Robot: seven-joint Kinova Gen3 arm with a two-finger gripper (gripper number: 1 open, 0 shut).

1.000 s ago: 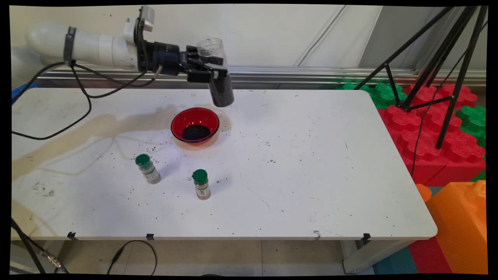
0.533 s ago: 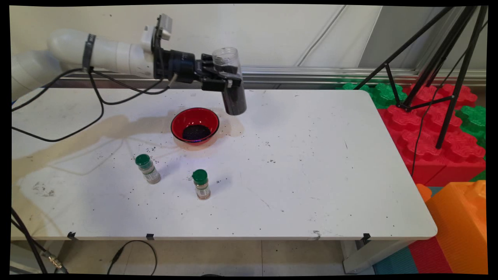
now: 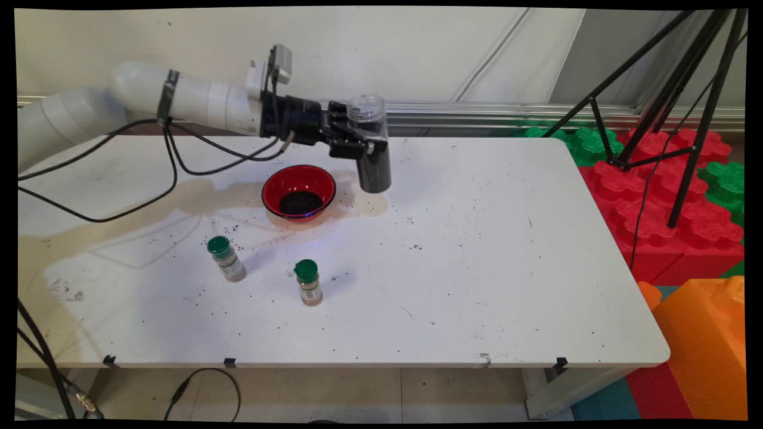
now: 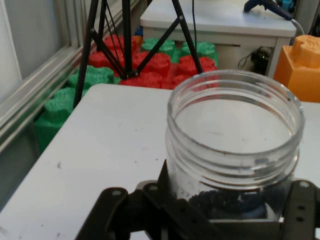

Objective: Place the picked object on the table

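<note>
Jar of clear plastic, lidless, mouth up, is clamped by the pincer around its upper body, just below the threaded neck. It stands nearly upright, slightly tilted, and is filled to roughly two thirds with dark granules. Its base hangs just above the table, with a shadow on the surface directly beneath it. It sits just right of the red bowl, near but not touching the bowl's rim. The red bowl holds a small heap of the same dark granules at its bottom. Hand view: open threaded mouth of the jar fills the right half, dark granules visible low inside, black fingers of the pincer pressed against both sides of the wall. Arm enters from the upper left, lying roughly level over the table's far side, black cables sagging below it. Two small spice bottles with green caps stand upright on the table's nearer half, well apart from the jar: left one and right one. Dark specks lie scattered across the table around the bowl and bottles. Off the table's right end: a black tripod, red and green interlocking blocks, an orange block.
</note>
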